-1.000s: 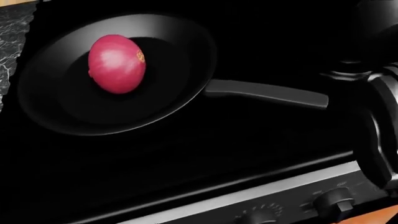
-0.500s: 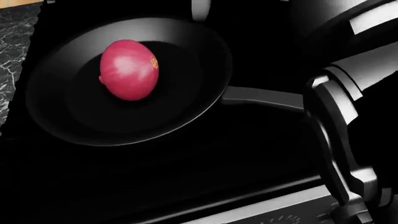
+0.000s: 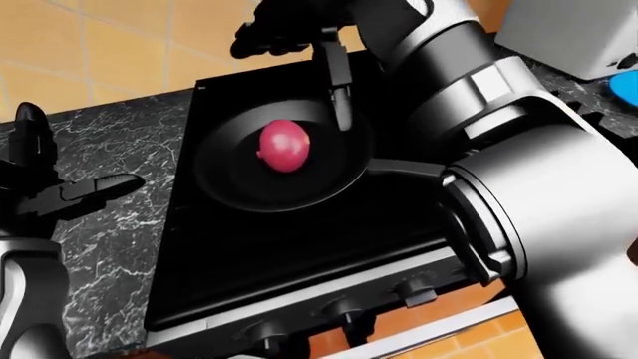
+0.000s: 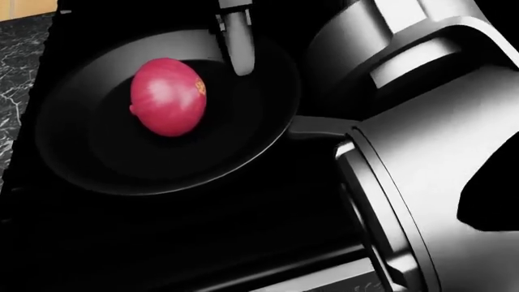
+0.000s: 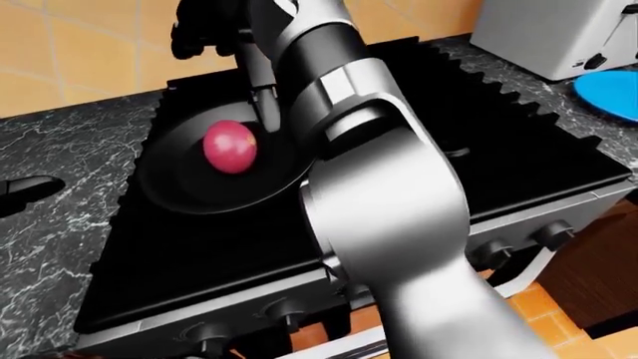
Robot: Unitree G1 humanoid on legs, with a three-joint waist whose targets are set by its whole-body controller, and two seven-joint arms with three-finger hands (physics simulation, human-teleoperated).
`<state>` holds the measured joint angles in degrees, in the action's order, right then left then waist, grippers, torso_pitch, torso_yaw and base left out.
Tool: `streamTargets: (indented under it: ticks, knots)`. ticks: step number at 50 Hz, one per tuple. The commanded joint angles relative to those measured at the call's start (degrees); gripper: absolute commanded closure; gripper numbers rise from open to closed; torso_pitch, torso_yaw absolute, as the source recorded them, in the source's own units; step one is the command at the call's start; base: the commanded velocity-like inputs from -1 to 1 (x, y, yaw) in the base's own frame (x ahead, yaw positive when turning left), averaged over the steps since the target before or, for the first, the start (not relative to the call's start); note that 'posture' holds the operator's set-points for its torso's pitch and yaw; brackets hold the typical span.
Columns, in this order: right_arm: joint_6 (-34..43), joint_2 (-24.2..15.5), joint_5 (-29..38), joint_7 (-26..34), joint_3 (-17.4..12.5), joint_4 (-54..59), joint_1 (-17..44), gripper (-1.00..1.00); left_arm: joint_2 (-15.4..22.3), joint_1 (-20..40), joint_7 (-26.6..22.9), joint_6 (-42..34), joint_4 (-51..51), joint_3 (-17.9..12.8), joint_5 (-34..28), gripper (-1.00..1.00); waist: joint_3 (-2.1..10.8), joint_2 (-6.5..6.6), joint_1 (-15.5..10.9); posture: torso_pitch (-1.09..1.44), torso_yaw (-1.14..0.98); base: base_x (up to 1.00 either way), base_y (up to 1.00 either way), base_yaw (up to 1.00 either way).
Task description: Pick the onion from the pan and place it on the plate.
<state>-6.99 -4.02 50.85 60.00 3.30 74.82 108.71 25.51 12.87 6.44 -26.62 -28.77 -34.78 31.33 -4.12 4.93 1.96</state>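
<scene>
Red onion [image 4: 168, 96] sat in the black pan [image 3: 239, 187] on the stove [image 3: 299, 247], just below and to the left of the right hand [image 3: 299, 37] in the left-eye view. The right hand hung over the pan's top rim, fingers spread and holding nothing; one finger [image 3: 337, 90] pointed down, just beside the onion on its right, apparently not touching. Left hand [image 3: 69, 191] was well apart, out over the marble counter [image 3: 120, 247], fingers open and empty. Blue plate [image 5: 608, 93] lay far off at the right edge of the right-eye view, near the white appliance [image 5: 559, 34].

Step looks like reach-to-grasp, nothing lifted yet. To do it well: shift the hand left so the onion sits between the fingers, not beside one; come down from above, close around its widest part. Onion is round and smooth, so a side nudge would likely roll it across the pan. Keep clear of the pan rim and handle [image 3: 409, 168]. The forearm hides part of the handle.
</scene>
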Motion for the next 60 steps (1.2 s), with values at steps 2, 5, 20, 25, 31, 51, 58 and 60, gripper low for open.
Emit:
streamTargets:
  ticks: [2,5,20,25,31,51,58,60]
  knots:
    - [-0.5,-0.1,0.4,-0.8,-0.5,-2.0,2.2,-1.00,1.1,0.9,-0.2,1.8,-1.6,-0.8,0.1,-1.00,1.51,0.50,0.1,0.00,0.00,0.00,0.00,0.00]
    - [-1.1,0.6,0.9,-0.9,-0.5,-2.1,1.9,-1.00,1.2,1.0,-0.2,1.8,-1.6,-0.9,0.1,-1.00,1.49,0.52,0.0,0.00,0.00,0.00,0.00,0.00]
    - [-2.2,4.9,2.1,-0.7,0.0,-2.2,0.9,-1.00,1.0,-0.2,-1.3,3.4,-1.2,-1.9,0.8,-1.00,1.76,0.86,0.2,0.00,0.00,0.00,0.00,0.00]
    - [-2.4,5.8,2.6,-0.9,0.3,-2.2,0.1,-1.00,0.9,-0.4,-1.4,3.4,-1.2,-2.2,1.1,-1.00,1.89,0.98,0.2,0.00,0.00,0.00,0.00,0.00]
    - [-3.0,6.6,3.3,-1.2,0.6,-2.0,-0.2,-1.00,0.8,-0.7,-1.6,3.8,-1.0,-2.4,1.3,-1.00,2.05,1.05,0.2,0.00,0.00,0.00,0.00,0.00]
    - [-4.6,9.6,6.0,-4.8,1.3,-1.0,-3.9,-1.00,0.8,-1.5,-2.0,4.9,0.1,-3.1,1.7,-1.00,2.41,1.29,0.3,0.00,0.00,0.00,0.00,0.00]
    - [-4.3,10.0,6.6,-5.3,1.2,-0.7,-4.5,-1.00,1.2,-1.2,-1.6,4.4,-0.1,-3.6,2.5,-1.00,2.44,1.25,0.3,0.00,0.00,0.00,0.00,0.00]
    - [-4.2,10.1,6.7,-5.3,1.1,-0.6,-4.5,-1.00,1.1,-1.3,-1.7,4.6,-0.1,-3.5,2.5,-1.00,2.42,1.24,0.3,0.00,0.00,0.00,0.00,0.00]
